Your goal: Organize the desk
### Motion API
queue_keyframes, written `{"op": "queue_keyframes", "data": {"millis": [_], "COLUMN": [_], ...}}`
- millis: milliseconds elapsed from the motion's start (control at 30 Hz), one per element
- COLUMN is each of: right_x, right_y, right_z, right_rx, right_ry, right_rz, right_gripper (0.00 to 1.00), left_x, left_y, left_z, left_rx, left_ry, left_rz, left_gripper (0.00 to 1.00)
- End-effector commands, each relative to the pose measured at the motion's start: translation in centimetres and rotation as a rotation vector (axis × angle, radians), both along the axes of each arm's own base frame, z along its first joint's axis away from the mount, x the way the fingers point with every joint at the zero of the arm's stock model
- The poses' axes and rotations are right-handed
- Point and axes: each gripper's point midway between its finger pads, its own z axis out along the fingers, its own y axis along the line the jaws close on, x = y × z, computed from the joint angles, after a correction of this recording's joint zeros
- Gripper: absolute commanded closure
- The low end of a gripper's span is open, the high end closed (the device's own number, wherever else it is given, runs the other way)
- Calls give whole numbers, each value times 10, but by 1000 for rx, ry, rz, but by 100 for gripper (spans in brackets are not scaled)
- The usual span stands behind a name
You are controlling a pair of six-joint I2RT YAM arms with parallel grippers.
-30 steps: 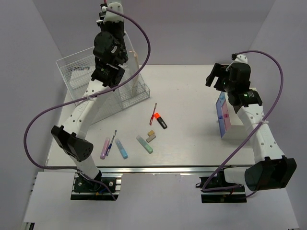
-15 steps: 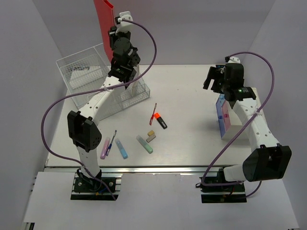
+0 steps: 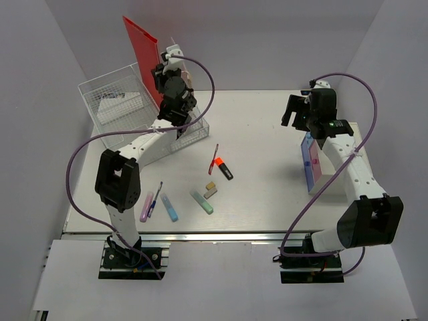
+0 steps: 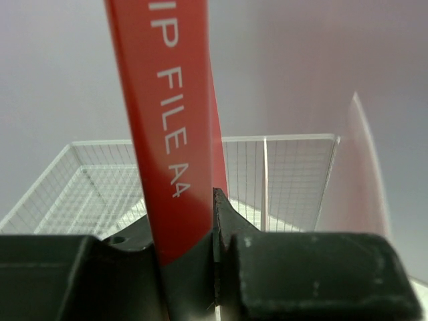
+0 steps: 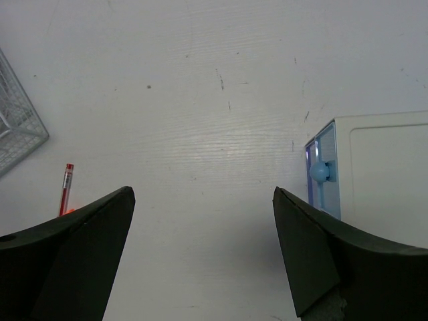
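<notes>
A: Where is the left gripper (image 4: 190,257)?
B: At the far left, high beside the wire-mesh organizer (image 3: 114,100). Its jaws are pressed tight on a red file (image 4: 167,134), which stands almost upright.
A: And the right gripper (image 5: 200,200)?
B: Its fingers are wide apart and hold nothing. It hangs over the desk (image 3: 267,127) at the far right, near the drawer box (image 3: 324,167).
A: What lies on the desk?
B: A red pen (image 3: 214,159) and an orange marker (image 3: 223,168) lie in the middle.
</notes>
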Motion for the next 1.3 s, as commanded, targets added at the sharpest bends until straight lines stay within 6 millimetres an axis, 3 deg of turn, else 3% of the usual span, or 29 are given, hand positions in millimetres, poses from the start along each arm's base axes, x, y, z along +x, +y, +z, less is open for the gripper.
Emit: {"op": "queue_keyframes", "data": {"millis": [0,367,1000,1133,1267], "right_x": [7,11,15,17,18], "right_y": [0,2,2,3,3], "right_z": [14,5,-10,-13,-13], "right_rx": [-10,-39,-70,-72,-78], "right_ry": [-38,-32,-5,3,3], "right_rz": [22,57,86,93,96], "right_gripper": [11,11,11,11,11], "left_x": [-21,-25,-4,0,6], "left_y": [13,15,7,10,7], "left_z": [34,-11,-73,-80,-69], "left_rx": [-89,-107,2,-11,-13], "left_ry": [-182,-261,-257,-259,-283], "left_rz": [-11,-5,16,29,24], "left_gripper": [100,100,100,100,100]}}
